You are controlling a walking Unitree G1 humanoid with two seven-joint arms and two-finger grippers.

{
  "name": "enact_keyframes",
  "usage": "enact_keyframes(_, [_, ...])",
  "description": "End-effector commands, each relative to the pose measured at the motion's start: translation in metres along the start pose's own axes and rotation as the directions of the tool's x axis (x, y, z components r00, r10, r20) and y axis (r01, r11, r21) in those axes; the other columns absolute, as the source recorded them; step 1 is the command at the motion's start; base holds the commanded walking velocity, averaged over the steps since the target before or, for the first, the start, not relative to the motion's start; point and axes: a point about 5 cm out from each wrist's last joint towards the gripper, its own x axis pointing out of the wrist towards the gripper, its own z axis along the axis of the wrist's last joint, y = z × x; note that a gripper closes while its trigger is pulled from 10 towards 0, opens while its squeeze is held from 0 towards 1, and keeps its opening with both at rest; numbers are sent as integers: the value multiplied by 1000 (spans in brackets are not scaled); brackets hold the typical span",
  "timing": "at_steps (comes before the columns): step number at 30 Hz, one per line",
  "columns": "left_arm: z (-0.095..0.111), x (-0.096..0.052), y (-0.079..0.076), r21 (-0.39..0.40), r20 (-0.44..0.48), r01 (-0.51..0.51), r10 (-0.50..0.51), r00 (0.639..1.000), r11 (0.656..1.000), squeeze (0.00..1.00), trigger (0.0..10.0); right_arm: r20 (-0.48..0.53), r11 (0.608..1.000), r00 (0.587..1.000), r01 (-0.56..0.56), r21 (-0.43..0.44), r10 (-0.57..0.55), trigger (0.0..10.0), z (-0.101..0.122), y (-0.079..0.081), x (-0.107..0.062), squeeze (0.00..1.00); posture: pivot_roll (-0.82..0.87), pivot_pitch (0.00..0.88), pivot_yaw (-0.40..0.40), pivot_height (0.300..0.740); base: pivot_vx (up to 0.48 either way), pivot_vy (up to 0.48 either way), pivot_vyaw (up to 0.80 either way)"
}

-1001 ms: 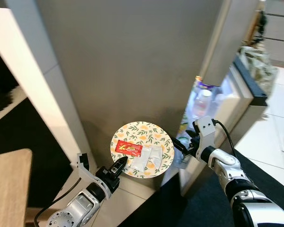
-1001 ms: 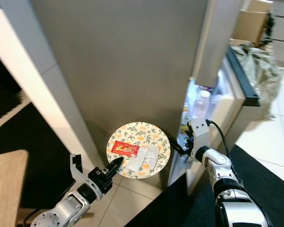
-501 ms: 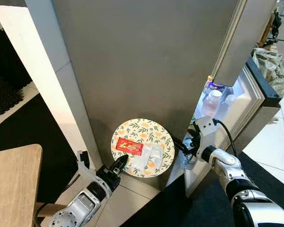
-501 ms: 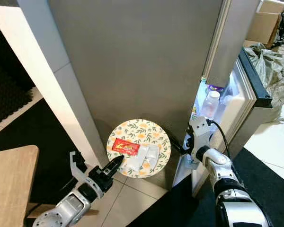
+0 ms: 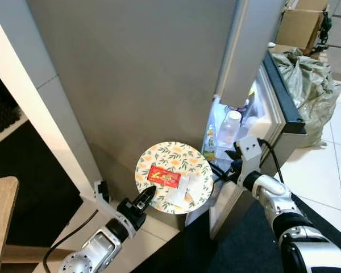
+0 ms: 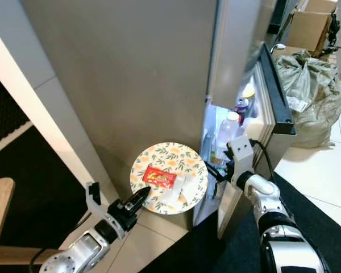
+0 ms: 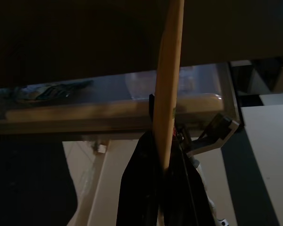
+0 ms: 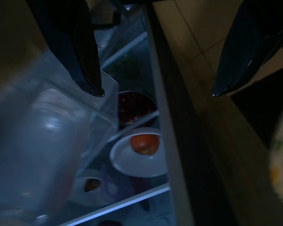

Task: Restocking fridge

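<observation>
- The left gripper (image 5: 146,196) is clamped on the near rim of a floral plate (image 5: 174,177), held level before the grey fridge front (image 5: 136,85).
- A red packet (image 5: 163,176) lies on the plate, its long axis crosswise, beside white sachets (image 5: 182,190).
- The right gripper (image 8: 153,70), fingers spread, reaches into the gap of the partly open fridge door (image 5: 273,102).

A plate (image 5: 176,156) carrying sauce packets (image 5: 164,177) sits at centre frame before the fridge door (image 5: 142,74); bottles (image 5: 232,125) stand in the door gap at right, a bag (image 5: 307,85) at upper right
</observation>
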Motion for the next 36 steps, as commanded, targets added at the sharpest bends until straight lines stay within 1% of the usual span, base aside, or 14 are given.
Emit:
enact_keyframes(1, [-2,-3,0,-29,12,19,-19,1000,999,0,10000,3,1000,1000,1,-22,-1,10000,0,-1,-2,0,-31,124,17,740,0,0,0])
enact_keyframes(11, [-1,-4,1,-50,21,21,-20,1000,999,0,10000,22,992,994,107,-71,-105,10000,10,-17,-6,0,-32,117,13,740,0,0,0])
enact_keyframes(12, [-1,-5,2,-52,19,19,-18,1000,998,0,10000,16,983,987,158,-93,-157,10000,11,-26,-10,0,-32,117,13,740,0,0,0])
enact_keyframes(14, [-1,-5,2,-54,19,19,-18,1000,998,0,10000,11,978,983,186,-99,-185,10000,12,-31,-13,0,-32,117,13,740,0,0,0])
enact_keyframes(15, [-2,-6,3,-57,21,18,-17,1000,998,0,10000,3,963,969,248,-108,-249,10000,13,-43,-21,0,-31,117,12,740,0,0,0])
enact_keyframes(16, [-2,-6,3,-57,21,18,-17,1000,998,0,10000,3,963,969,248,-108,-249,10000,13,-43,-21,0,-31,117,12,740,0,0,0])
enact_keyframes(19, [-1,-7,4,-59,22,14,-13,1000,998,0,10000,-6,939,947,319,-124,-322,10000,15,-56,-29,0,-31,119,13,740,0,0,0])
enact_keyframes(22, [5,-9,7,-61,44,9,-6,999,998,0,10000,-18,893,901,428,-139,-434,10000,20,-80,-47,0,-31,119,13,740,0,0,0])
enact_keyframes(28, [15,-15,12,-42,73,-11,14,997,999,0,10000,-42,804,813,565,-185,-581,10000,23,-112,-80,0,-26,125,3,740,0,0,0])
enact_keyframes(30, [18,-18,13,-39,84,-14,17,996,999,0,10000,-60,740,747,638,-214,-662,10000,21,-129,-107,0,-23,128,-1,740,0,0,0])
enact_keyframes(32, [18,-18,13,-39,84,-14,17,996,999,0,10000,-60,740,747,638,-214,-662,10000,21,-129,-107,0,-23,128,-1,740,0,0,0])
enact_keyframes(33, [20,-20,13,-38,90,-15,18,996,999,0,10000,-69,698,704,679,-228,-707,10000,20,-138,-122,0,-23,128,-1,740,0,0,0])
enact_keyframes(35, [21,-23,14,-35,94,-19,22,995,999,0,10000,-98,552,547,792,-260,-831,10000,17,-160,-169,0,-21,134,-4,740,0,0,0])
enact_keyframes(36, [21,-23,14,-35,94,-19,22,995,999,0,10000,-98,552,547,792,-260,-831,10000,17,-160,-169,0,-21,134,-4,740,0,0,0])
